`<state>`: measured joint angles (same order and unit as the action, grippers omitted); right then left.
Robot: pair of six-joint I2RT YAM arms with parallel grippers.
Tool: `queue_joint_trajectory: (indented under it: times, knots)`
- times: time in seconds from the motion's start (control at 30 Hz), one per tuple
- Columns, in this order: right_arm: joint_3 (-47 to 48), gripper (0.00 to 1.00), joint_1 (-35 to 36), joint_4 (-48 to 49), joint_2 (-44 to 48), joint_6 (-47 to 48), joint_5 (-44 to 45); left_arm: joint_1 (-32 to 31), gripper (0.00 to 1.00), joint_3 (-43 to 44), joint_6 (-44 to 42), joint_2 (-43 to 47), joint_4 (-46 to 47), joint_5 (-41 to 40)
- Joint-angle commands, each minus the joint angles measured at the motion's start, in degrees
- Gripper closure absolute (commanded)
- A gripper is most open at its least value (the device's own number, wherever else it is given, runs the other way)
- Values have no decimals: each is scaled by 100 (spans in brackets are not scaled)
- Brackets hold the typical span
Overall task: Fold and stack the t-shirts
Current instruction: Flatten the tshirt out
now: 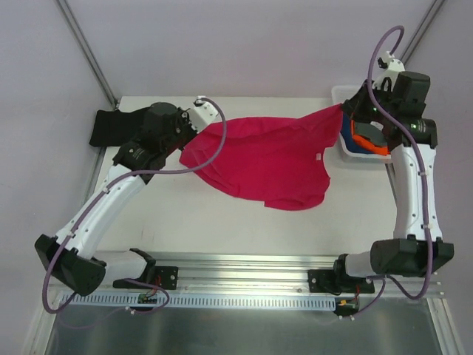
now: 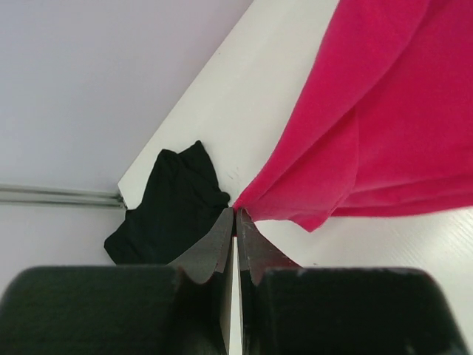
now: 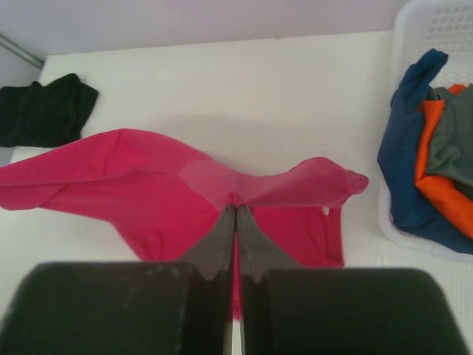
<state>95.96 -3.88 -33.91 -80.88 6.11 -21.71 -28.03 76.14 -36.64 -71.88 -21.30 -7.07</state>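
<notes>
Left gripper (image 1: 198, 124) is closed, pinched on one edge of the bright crimson-pink cloth t-shirt (image 1: 273, 159). Left wrist view shows the jaws tight together with cloth bunched at the tips. Right gripper (image 1: 342, 111) is also clamped on the opposite edge of the same shirt, upper right of the top view, with cloth gathered to a point at its tips. Shirt is stretched between both grippers across the upper middle of the white table (image 1: 222, 222), its lower part sagging onto the tabletop. Small white neck label (image 1: 318, 157) shows near the shirt's right side. Black cloth t-shirt (image 1: 111, 127) lies folded at the table's upper left, apart from the pink one. White plastic lattice basket (image 3: 417, 44), at the right edge of the right wrist view, holds a blue t-shirt (image 3: 406, 170), an orange t-shirt (image 3: 436, 166) and a grey t-shirt (image 3: 454, 137). All three are heaped unfolded, the blue one hanging over the basket's left wall.
</notes>
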Motion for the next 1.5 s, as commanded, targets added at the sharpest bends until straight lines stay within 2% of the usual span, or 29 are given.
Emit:
queue_joint_trajectory:
  times: [0.0, 0.1, 0.27, 0.43, 0.57, 0.67, 0.77, 0.9, 1.0, 1.23, 1.27, 1.3, 1.33, 1.37, 1.47]
  knots:
    - [220, 99, 10, -603, 800, -58, -613, -61, 100, -81, 280, 725, -347, 118]
    - [135, 100, 1, -1160, 1370, 101, -869, -220, 100, -274, 525, 1278, -822, 83]
    - [-298, 99, 19, -1205, 2576, 206, -922, -405, 100, -354, 676, 1861, -1350, 13]
    - [299, 99, 10, -1197, 2903, 610, -36, -405, 100, 137, 377, 1801, -1280, -66]
    - [1229, 99, -7, -926, 2193, 673, 317, -405, 100, 551, 325, 1266, -939, -189]
    - [1223, 99, -51, -531, 1622, 532, 159, -292, 100, 569, 175, 748, -771, -295]
    - [1109, 100, -60, -310, 1033, 137, -68, -81, 100, 717, 411, 263, -744, -59]
    - [741, 99, -34, -134, -432, -180, -394, 219, 100, 876, 632, -826, -683, 276]
    - [652, 99, 10, 85, -1103, -531, -369, 429, 100, 1043, 842, -1659, -604, 478]
    - [1240, 99, 379, -169, -2641, -145, -166, 685, 99, 1833, 1063, -3366, -586, 872]
    - [1267, 100, 379, -168, -2722, -58, -140, 685, 53, 2017, 1071, -3699, -586, 883]
    - [1276, 99, 518, -160, -2801, -31, -114, 685, 24, 2106, 1115, -3850, -586, 822]
    - [1284, 99, 598, -151, -2862, -31, -96, 694, 12, 2203, 1142, -3999, -586, 787]
    - [1293, 99, 651, -151, -2959, -40, -96, 694, 4, 2430, 1220, -4244, -612, 743]
    - [1206, 99, 792, -125, -2995, -22, -140, 729, 1, 2424, 1343, -4204, -630, 812]
